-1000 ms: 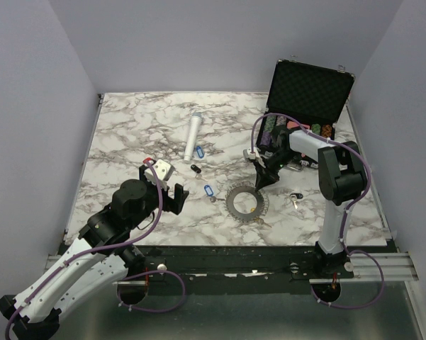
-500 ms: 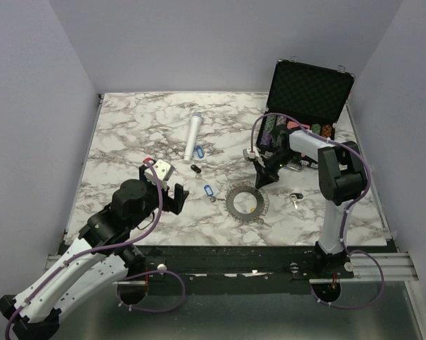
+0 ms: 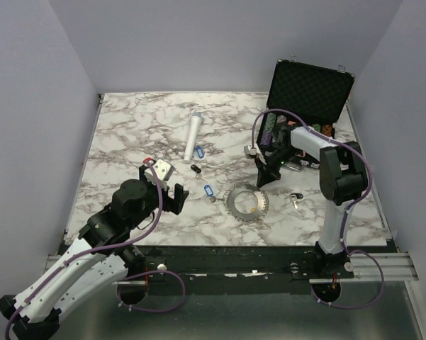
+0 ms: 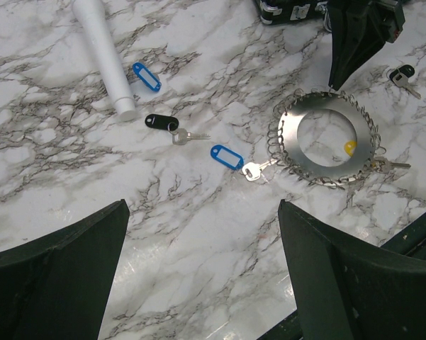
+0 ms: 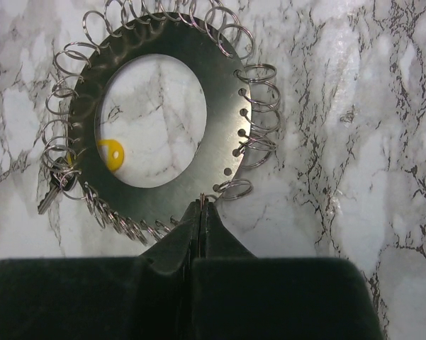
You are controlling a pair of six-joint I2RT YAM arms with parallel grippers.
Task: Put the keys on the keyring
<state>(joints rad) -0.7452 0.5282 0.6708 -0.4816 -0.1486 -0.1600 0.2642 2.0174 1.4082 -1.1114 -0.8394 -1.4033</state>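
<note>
Right gripper (image 5: 200,207) fingers together, pinching a wire loop (image 5: 234,188) on the keyring (image 5: 223,113) rim, centre table. Left gripper (image 4: 202,212) wide apart, nearer the blue-tag key (image 4: 227,157) just left of the keyring, long axis pointing at it

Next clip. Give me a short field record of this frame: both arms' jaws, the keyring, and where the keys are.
Left gripper: jaws open, holding nothing
Right gripper: jaws shut on the keyring rim
Yellow-tagged key: at the keyring, tag showing through its hole
Loose keys: blue-tagged key beside the keyring; black-tagged key near the white cylinder
</note>
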